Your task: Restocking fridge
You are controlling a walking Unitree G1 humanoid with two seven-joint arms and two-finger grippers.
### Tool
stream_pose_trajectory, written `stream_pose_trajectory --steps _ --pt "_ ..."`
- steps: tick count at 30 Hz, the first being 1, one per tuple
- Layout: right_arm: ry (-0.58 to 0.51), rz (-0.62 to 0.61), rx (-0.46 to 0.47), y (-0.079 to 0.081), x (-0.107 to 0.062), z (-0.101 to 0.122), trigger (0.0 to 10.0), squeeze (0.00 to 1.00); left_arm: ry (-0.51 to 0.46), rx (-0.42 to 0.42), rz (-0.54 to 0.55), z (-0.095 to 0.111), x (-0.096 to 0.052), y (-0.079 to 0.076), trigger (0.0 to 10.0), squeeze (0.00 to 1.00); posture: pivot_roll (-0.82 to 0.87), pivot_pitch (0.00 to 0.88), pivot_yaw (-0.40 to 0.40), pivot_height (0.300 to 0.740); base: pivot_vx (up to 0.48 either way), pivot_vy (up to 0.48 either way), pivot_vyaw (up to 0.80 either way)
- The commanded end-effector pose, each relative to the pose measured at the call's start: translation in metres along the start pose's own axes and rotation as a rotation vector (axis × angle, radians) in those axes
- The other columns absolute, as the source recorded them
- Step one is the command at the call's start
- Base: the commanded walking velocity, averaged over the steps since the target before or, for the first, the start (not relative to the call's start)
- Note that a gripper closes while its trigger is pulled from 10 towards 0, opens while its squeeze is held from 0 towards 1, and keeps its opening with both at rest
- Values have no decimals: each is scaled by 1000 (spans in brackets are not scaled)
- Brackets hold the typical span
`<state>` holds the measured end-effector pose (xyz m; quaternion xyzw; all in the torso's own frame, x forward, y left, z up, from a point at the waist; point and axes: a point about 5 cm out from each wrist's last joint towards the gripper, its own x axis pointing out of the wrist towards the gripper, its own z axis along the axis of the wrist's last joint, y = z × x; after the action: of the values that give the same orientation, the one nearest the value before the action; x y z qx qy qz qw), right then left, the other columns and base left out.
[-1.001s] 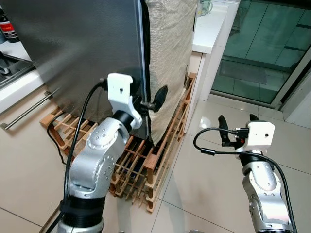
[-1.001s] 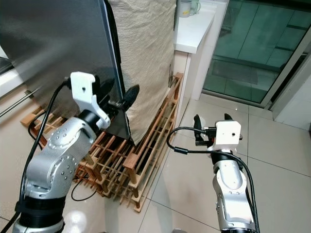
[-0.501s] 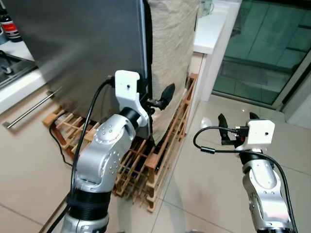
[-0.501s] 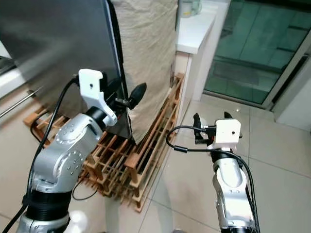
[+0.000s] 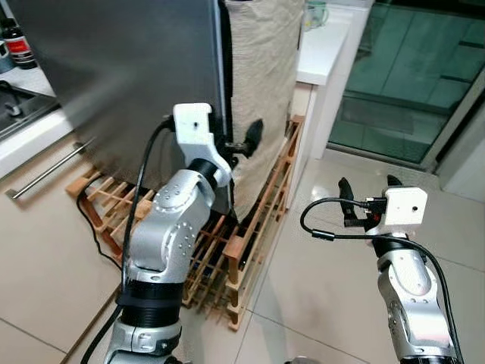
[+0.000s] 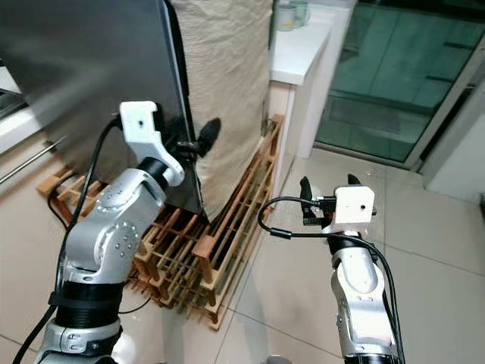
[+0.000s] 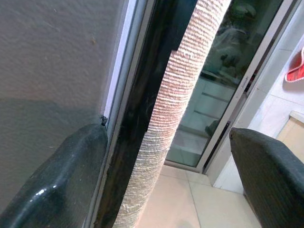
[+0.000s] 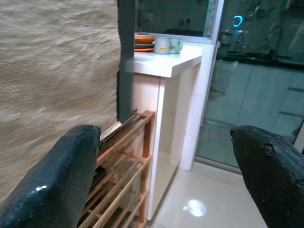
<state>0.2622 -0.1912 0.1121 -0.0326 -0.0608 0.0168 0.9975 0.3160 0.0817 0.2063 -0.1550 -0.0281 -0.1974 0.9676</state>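
On the left, the fridge [image 5: 121, 76] stands on a wooden rack [image 5: 250, 227], its door shut. The left gripper [image 5: 239, 144] is spread, straddling the door's right edge, presumably to pull it open. The left wrist view reveals the dark seam [image 7: 147, 95] beside the cloth-covered side [image 7: 180, 95]. Right and nearer, the right gripper [image 5: 367, 199] waits spread, empty.

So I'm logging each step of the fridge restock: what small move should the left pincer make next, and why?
Probably hook the door edge and pull. The left pincer is open at that edge: one finger lies against the grey door face, the other out past the cloth. The right pincer hangs open over the floor.
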Motion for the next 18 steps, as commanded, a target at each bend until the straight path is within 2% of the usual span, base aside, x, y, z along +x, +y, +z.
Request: stream_pose_trajectory --steps 1,4,8,13,18 --pt "-34 51 1 6 -2 7 10000 0 -9 -5 7 2 1 0 10000 0 -76 0 38 727 0 0 0" --pt "-23 95 -7 10 -9 5 10000 0 -10 -9 0 1 1 -3 10000 0 -80 0 37 727 0 0 0" --pt "-23 105 -4 11 -9 6 10000 0 -12 -7 -15 1 3 -6 10000 0 -82 0 38 727 0 0 0" --pt "-41 203 13 24 -7 13 10000 0 -26 39 -56 4 8 -12 10000 0 -83 0 41 727 0 0 0" --pt "-34 207 18 24 -4 12 10000 0 -25 72 -78 4 14 -16 10000 0 -81 0 40 727 0 0 0"
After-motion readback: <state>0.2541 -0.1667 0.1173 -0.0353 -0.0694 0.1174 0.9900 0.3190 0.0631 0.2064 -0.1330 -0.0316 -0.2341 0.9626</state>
